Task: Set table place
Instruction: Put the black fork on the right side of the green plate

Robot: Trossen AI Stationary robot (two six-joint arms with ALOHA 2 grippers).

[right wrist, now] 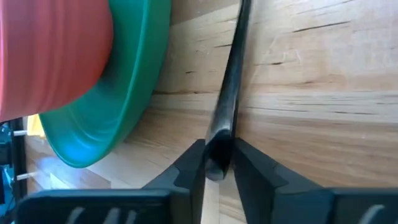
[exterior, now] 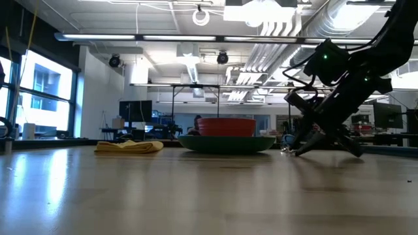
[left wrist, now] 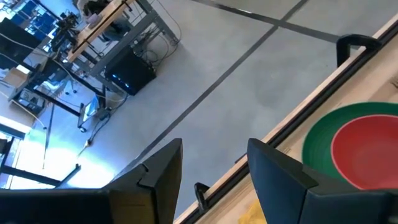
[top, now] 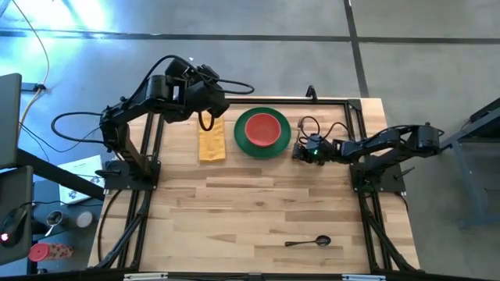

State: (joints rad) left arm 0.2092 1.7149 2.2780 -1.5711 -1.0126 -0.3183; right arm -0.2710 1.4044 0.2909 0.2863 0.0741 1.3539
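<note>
A green plate (top: 239,134) sits toward the far side of the pale wooden table (top: 258,203), and a red bowl (top: 262,129) rests inside it. A folded yellow napkin (top: 212,143) lies flat to the plate's left. A dark spoon (top: 308,242) lies close to the near edge. My right gripper (top: 299,150) is low, just right of the plate, and shut on the dark metal fork (right wrist: 231,81). My left gripper (top: 209,105) hangs open above the table's far edge, beyond the napkin, and touches nothing. My right gripper (right wrist: 217,163) pinches one rounded end of the fork (right wrist: 219,134) between its two fingers. The fork runs on away from the fingers, in line with them, beside the plate's right rim (right wrist: 124,93). In the low view the fingers (exterior: 302,147) slant down toward the table, and the fork's far tip (exterior: 285,149) is low at the tabletop.
A black metal frame (top: 355,105) edges the table, and the arm bases stand at its left and right sides. A wide stretch of bare planks lies between the plate and the spoon. Cables loop near both grippers.
</note>
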